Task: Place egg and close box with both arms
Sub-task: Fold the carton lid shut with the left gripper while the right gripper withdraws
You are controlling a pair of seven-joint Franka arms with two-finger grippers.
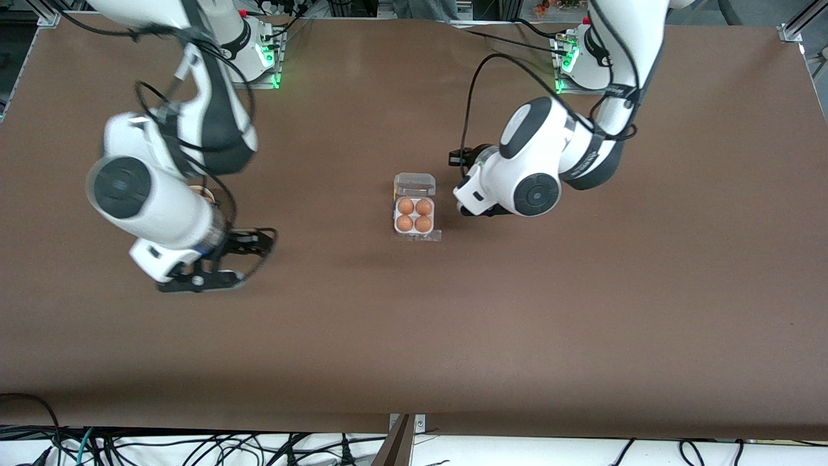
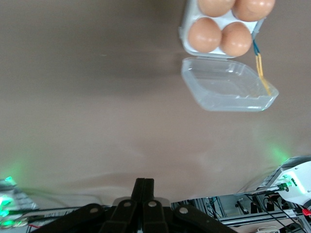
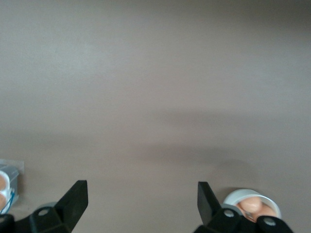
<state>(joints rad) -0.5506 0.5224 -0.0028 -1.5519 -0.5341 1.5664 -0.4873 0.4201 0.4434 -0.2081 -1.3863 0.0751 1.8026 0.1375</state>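
The small square clear-plastic egg box [image 1: 414, 215] sits mid-tabletop [image 1: 582, 310], four brown eggs [image 1: 414, 215] in its white tray and its transparent hinged lid [image 2: 228, 85] lying open. The left gripper [image 2: 144, 187] hovers beside it, fingers pressed together. The right gripper [image 3: 141, 196] hangs toward the right arm's end, fingers spread and empty, over a round white bowl [image 3: 252, 201] holding eggs.

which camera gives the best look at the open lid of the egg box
The left wrist view: the lid is at its upper right, lying open flat beside the eggs. The front view shows it small. The right wrist view catches only the box's edge.
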